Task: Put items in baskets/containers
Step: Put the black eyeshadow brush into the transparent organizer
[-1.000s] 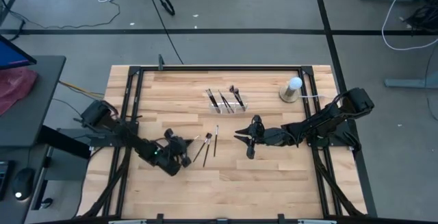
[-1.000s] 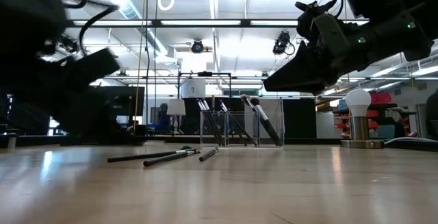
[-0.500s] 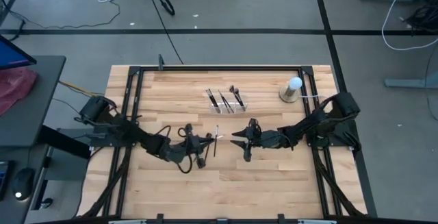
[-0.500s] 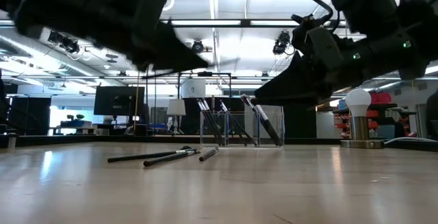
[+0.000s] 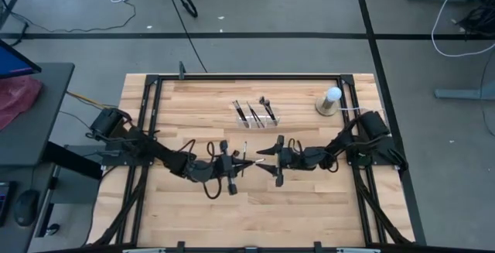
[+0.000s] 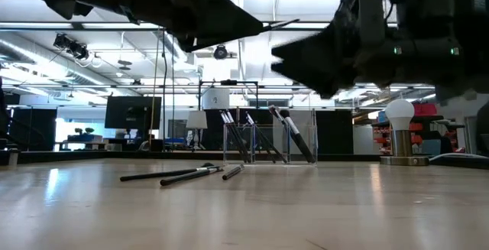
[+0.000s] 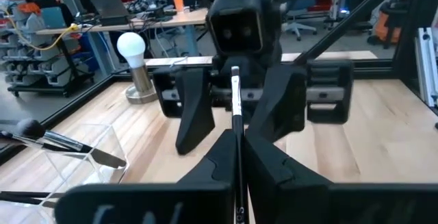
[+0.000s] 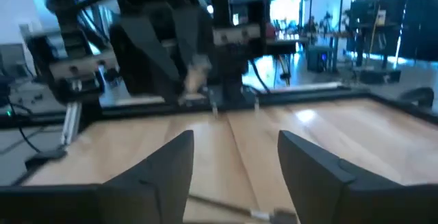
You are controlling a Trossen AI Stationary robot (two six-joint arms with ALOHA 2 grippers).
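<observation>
Makeup brushes are the items to be sorted, and they occupy three places at this moment. Working from the left: the left gripper (image 5: pixel 234 162), above the table's centre, is clamped narrow on one thin brush (image 7: pixel 236 107); the left wrist view shows the slender shaft running straight out between the pinched fingers (image 7: pixel 205 172), pointing at the opposing arm. This orientation reads as a presentation for hand-over, since the free end is offered toward the right gripper (image 5: pixel 263 158), which faces it just beside, jaws spread wide and holding nothing. The right wrist view confirms the gap between its fingers (image 8: pixel 171 166) with bare wood visible through it. Loose brushes (image 6: pixel 179 175) lie flat on the table (image 5: pixel 325 206) below the arms, dark thin rods with small tufted ends, resting in a loose fan. Farther back stands the clear organiser tray (image 5: pixel 257 115), a rigid see-through plastic box with narrow compartments; several brushes already lean inside it at a slant, propped by its walls. To the far right a white ball on a tan round base (image 5: pixel 330 101) stands apart from the work. The table surface is pale, smooth wood planking inside a black frame.
</observation>
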